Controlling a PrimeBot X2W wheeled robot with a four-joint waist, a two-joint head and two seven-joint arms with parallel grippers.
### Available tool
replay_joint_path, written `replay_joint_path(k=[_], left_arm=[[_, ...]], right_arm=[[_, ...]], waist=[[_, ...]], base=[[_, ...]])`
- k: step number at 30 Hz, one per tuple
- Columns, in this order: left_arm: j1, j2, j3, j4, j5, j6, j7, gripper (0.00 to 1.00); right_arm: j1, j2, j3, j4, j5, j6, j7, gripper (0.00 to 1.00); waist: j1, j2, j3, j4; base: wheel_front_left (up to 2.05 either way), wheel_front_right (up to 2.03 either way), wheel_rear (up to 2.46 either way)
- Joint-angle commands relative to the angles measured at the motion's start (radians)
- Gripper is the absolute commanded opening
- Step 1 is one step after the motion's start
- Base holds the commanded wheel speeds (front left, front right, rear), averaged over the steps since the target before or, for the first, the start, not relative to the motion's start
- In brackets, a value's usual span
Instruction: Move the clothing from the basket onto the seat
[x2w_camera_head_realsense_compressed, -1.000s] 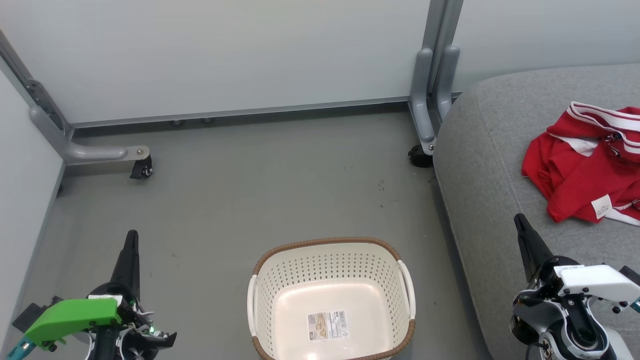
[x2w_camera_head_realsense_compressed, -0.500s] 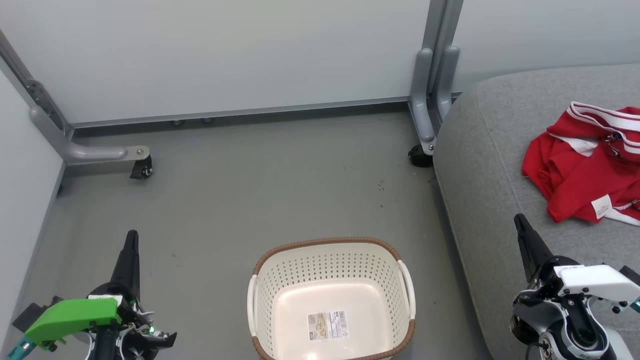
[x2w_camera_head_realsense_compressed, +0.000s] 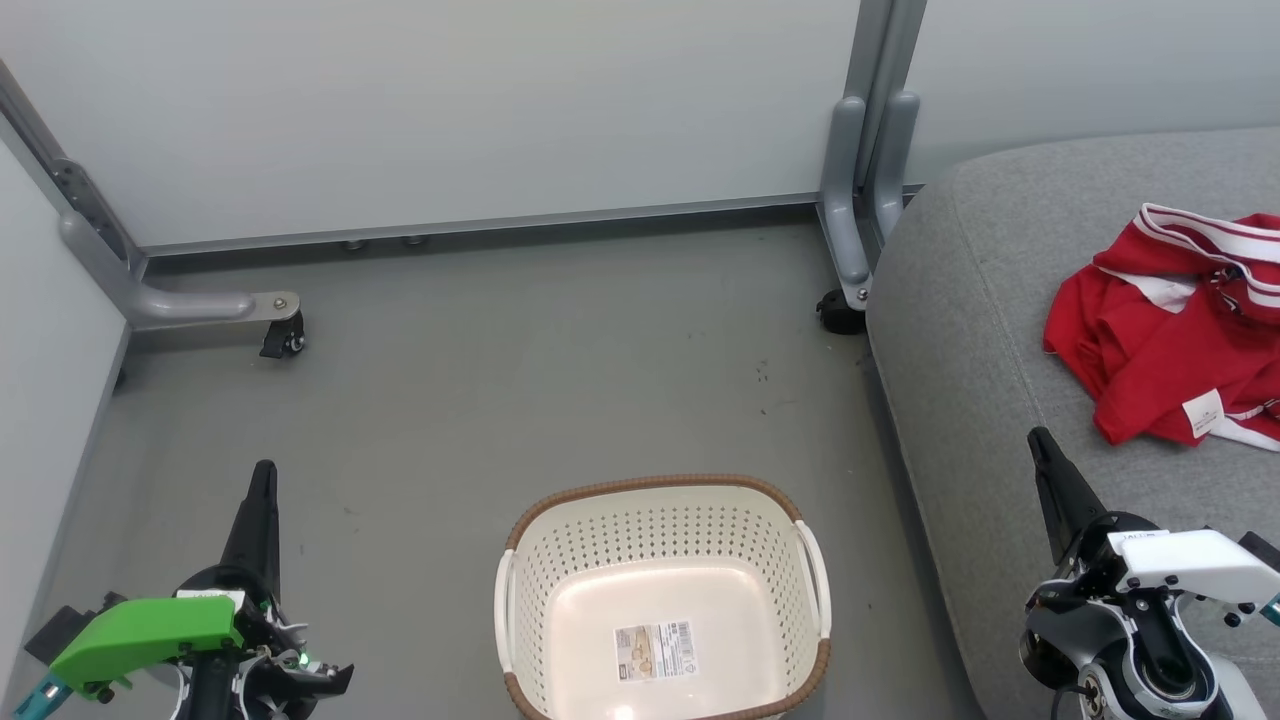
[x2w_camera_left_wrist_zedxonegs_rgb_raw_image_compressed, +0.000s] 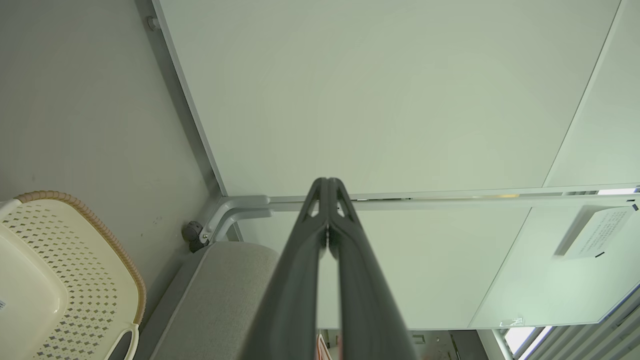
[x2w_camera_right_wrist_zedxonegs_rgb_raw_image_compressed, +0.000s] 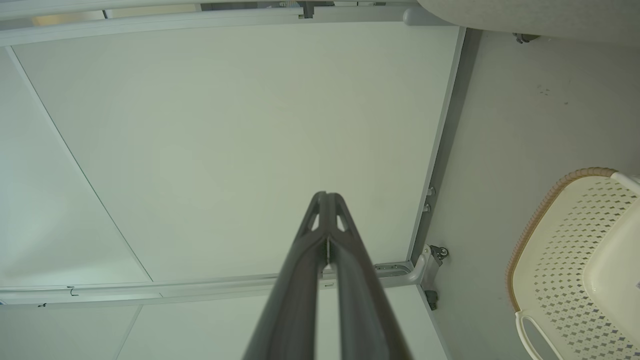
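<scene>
The cream basket (x2w_camera_head_realsense_compressed: 520, 590) with a brown rim stands on the floor at the bottom middle, holding nothing but its label sticker (x2w_camera_head_realsense_compressed: 655, 650). Red clothing (x2w_camera_head_realsense_compressed: 1170, 340) with white stripe trim and a white tag lies crumpled on the grey seat (x2w_camera_head_realsense_compressed: 980, 330) at the right. My left gripper (x2w_camera_head_realsense_compressed: 263, 470) is shut at the lower left, left of the basket, holding nothing. My right gripper (x2w_camera_head_realsense_compressed: 1037, 436) is shut over the seat's front part, below the clothing and apart from it. Both wrist views show the fingertips (x2w_camera_left_wrist_zedxonegs_rgb_raw_image_compressed: 327, 181) (x2w_camera_right_wrist_zedxonegs_rgb_raw_image_compressed: 325, 195) pressed together, with the basket (x2w_camera_left_wrist_zedxonegs_rgb_raw_image_compressed: 75, 260) (x2w_camera_right_wrist_zedxonegs_rgb_raw_image_compressed: 565, 240) at the side.
Pale partition panels (x2w_camera_head_realsense_compressed: 450, 110) close the back and left. Their grey metal feet with castors (x2w_camera_head_realsense_compressed: 283, 338) (x2w_camera_head_realsense_compressed: 838, 312) stand on the grey floor (x2w_camera_head_realsense_compressed: 520, 380), one right beside the seat's corner.
</scene>
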Motion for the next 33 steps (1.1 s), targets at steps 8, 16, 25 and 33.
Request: replay_joint_path(k=[8, 16, 25, 33], left_arm=[[-0.009, 0.002, 0.002, 0.0, -0.003, -0.002, 0.004, 0.0], [-0.009, 0.002, 0.002, 0.0, -0.003, -0.002, 0.004, 0.0], [-0.009, 0.002, 0.001, 0.0, -0.003, -0.002, 0.004, 0.0], [-0.009, 0.002, 0.001, 0.0, -0.004, -0.002, 0.004, 0.0]], right_arm=[[-0.007, 0.004, -0.005, 0.002, -0.008, 0.0, 0.006, 0.0], [-0.007, 0.004, -0.007, 0.002, -0.008, 0.0, 0.007, 0.0], [-0.007, 0.005, -0.009, 0.002, -0.009, 0.0, 0.009, 0.0], [-0.007, 0.006, -0.01, 0.002, -0.011, 0.0, 0.01, 0.0]], waist=[[0.0, 0.0, 0.0, 0.0], [0.0, 0.0, 0.0, 0.0], [0.0, 0.0, 0.0, 0.0], [0.0, 0.0, 0.0, 0.0]], base=[[0.0, 0.0, 0.0], [0.0, 0.0, 0.0], [0.0, 0.0, 0.0], [0.0, 0.0, 0.0]])
